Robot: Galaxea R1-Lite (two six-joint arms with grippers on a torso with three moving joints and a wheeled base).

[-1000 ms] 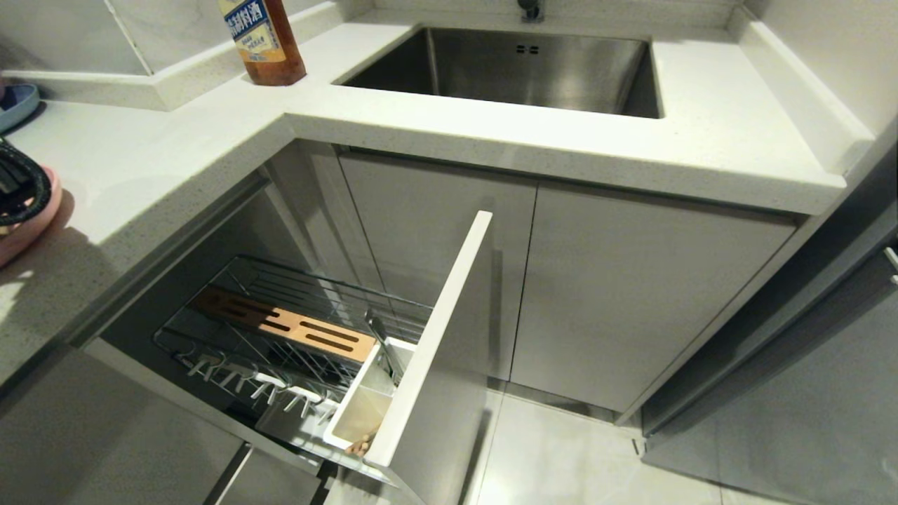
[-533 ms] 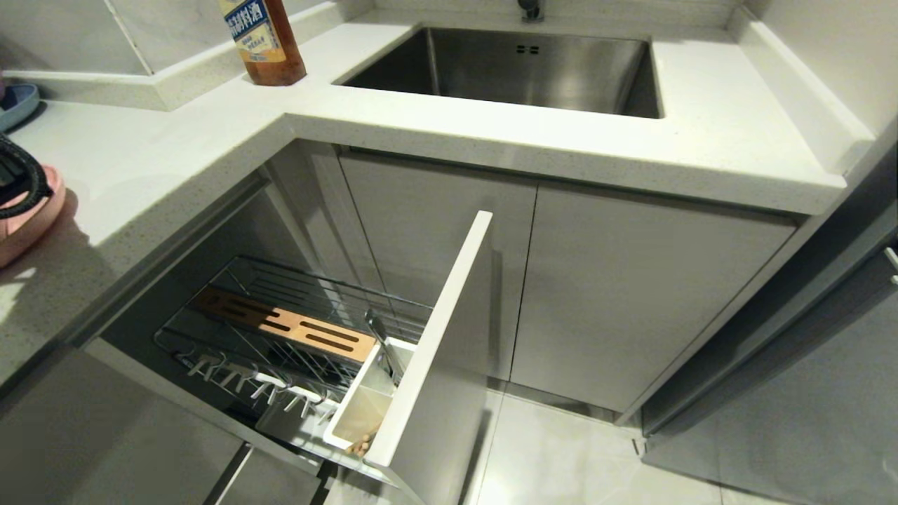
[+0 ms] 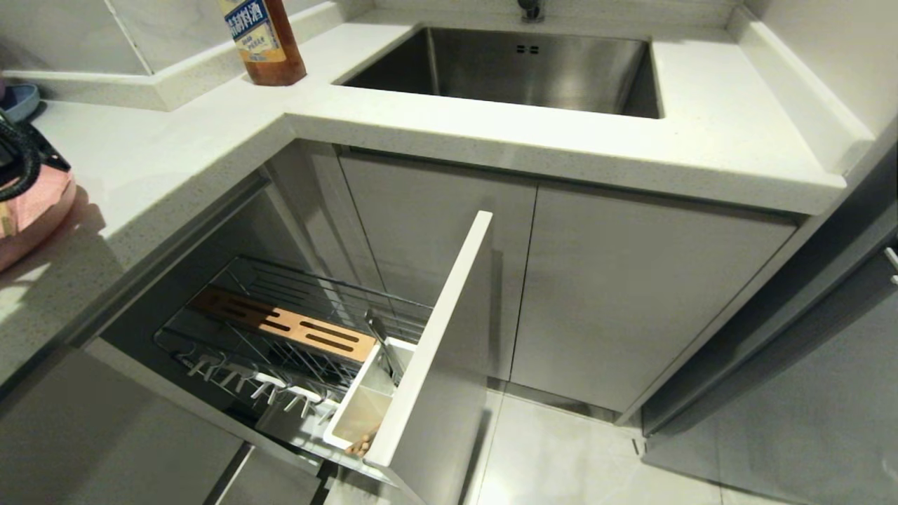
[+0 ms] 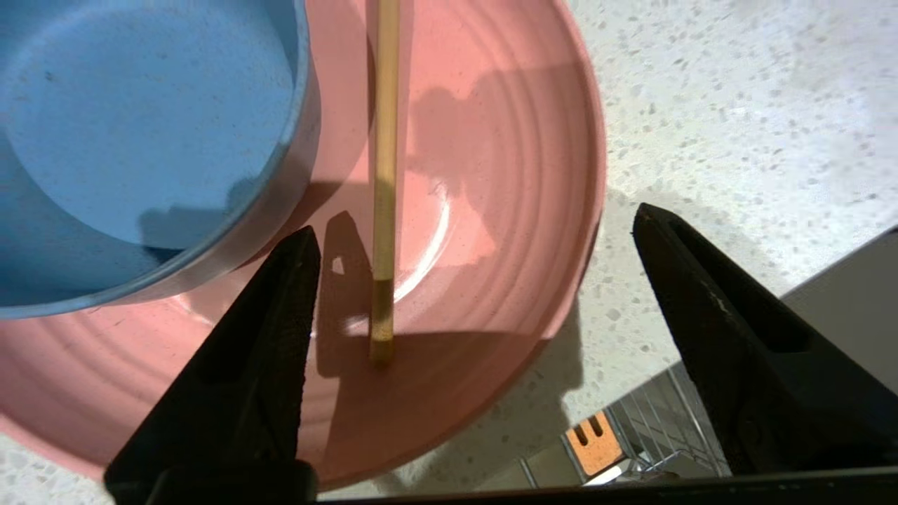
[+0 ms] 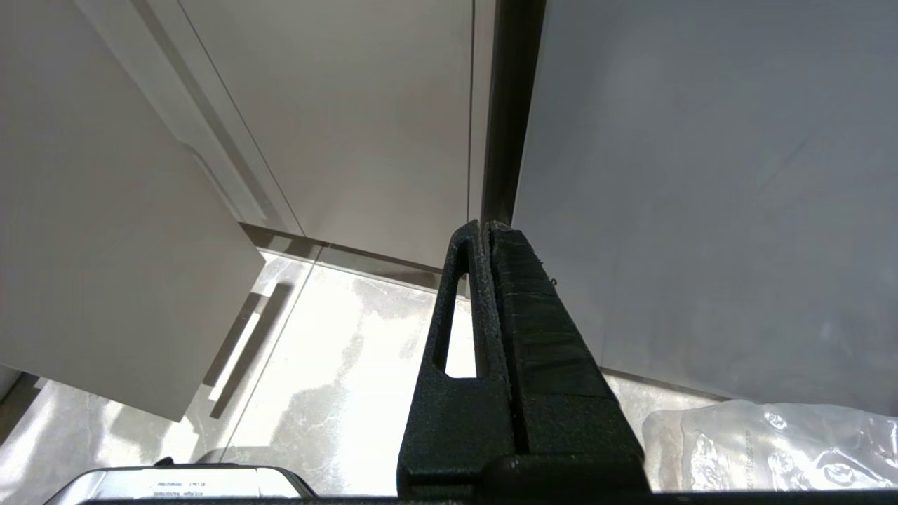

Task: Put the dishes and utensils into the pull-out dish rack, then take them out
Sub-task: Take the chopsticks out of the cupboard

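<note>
Since earlier frame, pink plate (image 4: 491,210) shifted on tabletop (image 4: 736,105); left gripper (image 4: 477,238) jaws apart above it, chopstick (image 4: 384,175) lying free between them. Right gripper (image 5: 489,231) jaws together.

A steel sink (image 3: 533,66) is sunk into a pale speckled countertop (image 3: 175,161) that turns a corner to its left; a brown sauce bottle (image 3: 261,38) stands just left of the sink, flat grey cabinet doors (image 3: 631,294) below it, glossy pale floor tiles (image 3: 561,456) beneath them

Pink plate (image 4: 491,210) on counter, blue bowl (image 4: 140,126) and chopstick (image 4: 384,175) on it
</note>
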